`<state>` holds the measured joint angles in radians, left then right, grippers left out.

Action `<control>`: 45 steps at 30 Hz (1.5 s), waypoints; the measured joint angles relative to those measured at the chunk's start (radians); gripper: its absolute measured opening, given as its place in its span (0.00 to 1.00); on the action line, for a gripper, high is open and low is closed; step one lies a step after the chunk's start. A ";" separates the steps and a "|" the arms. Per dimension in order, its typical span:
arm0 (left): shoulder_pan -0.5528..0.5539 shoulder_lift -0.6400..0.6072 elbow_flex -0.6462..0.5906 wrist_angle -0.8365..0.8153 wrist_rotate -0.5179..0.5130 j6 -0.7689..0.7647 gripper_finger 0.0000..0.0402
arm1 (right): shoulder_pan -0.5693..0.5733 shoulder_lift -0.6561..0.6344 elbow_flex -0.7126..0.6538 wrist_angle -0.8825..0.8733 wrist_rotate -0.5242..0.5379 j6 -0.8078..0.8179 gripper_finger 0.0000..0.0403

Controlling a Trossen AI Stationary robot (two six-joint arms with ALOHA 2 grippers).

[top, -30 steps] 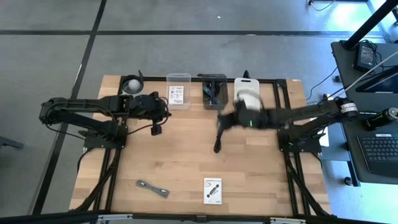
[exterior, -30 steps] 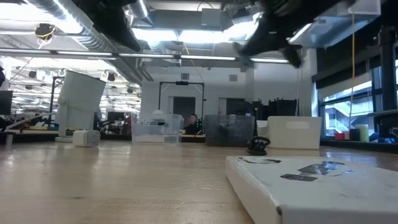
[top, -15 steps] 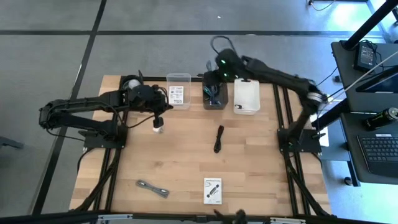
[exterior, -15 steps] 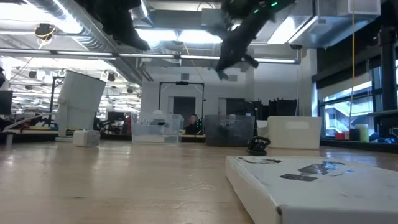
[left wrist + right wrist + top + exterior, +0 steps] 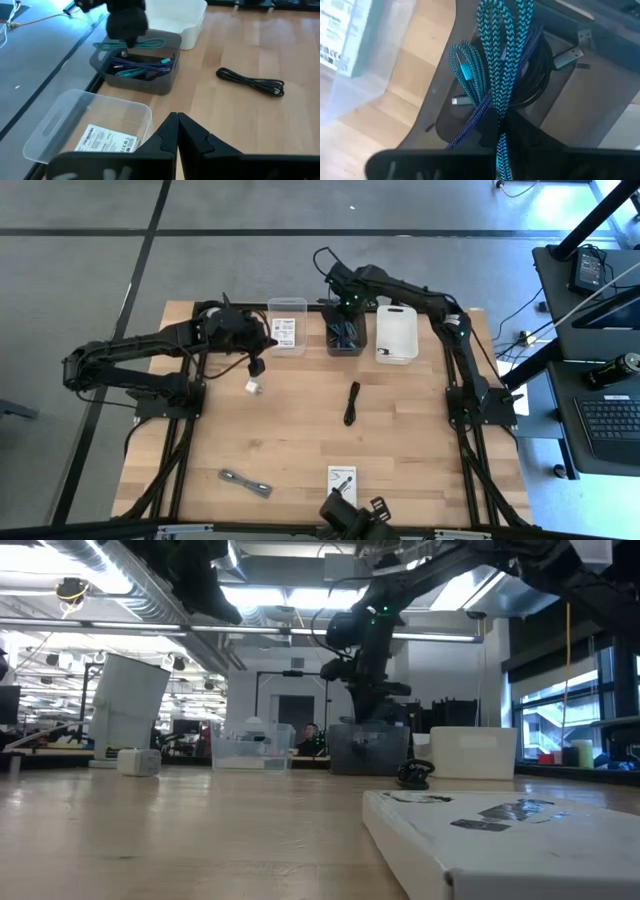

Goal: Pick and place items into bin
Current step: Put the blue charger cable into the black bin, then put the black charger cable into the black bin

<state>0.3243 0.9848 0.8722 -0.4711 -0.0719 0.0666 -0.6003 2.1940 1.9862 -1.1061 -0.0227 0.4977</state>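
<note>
Now | right end effector [image 5: 499,131]: opening above teal braided cable [image 5: 502,55], over grey bin [image 5: 345,330] | left end effector [image 5: 177,131]: closed, empty

Grey floor [image 5: 90,240] with dark seams, strip-lit ceiling [image 5: 300,595], bright window [image 5: 545,715] at right.

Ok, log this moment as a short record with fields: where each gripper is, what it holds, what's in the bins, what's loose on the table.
right gripper: above the grey bin, opening over teal braided cable
left gripper: shut, empty, near the clear bin
grey bin contents: teal and purple cables
clear bin contents: white card
white bin: small black item
loose on table: black cable, grey strip, second white card
</note>
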 joint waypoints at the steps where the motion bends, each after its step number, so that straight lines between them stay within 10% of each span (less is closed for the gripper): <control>1: 0.002 0.000 0.000 0.001 -0.001 0.001 0.00 | 0.000 0.000 -0.003 0.000 0.000 -0.006 0.06; 28: 0.003 -0.015 -0.012 0.011 -0.003 -0.035 0.00 | 0.002 -0.029 -0.009 -0.032 0.003 -0.062 0.33; 45: -0.019 -0.444 -0.455 0.373 0.027 -0.140 0.00 | 0.310 -0.381 -0.013 -0.080 0.282 0.021 0.33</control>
<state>0.3054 0.5406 0.4173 -0.0978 -0.0448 -0.0731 -0.2906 1.8130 1.9736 -1.1863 0.2593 0.5184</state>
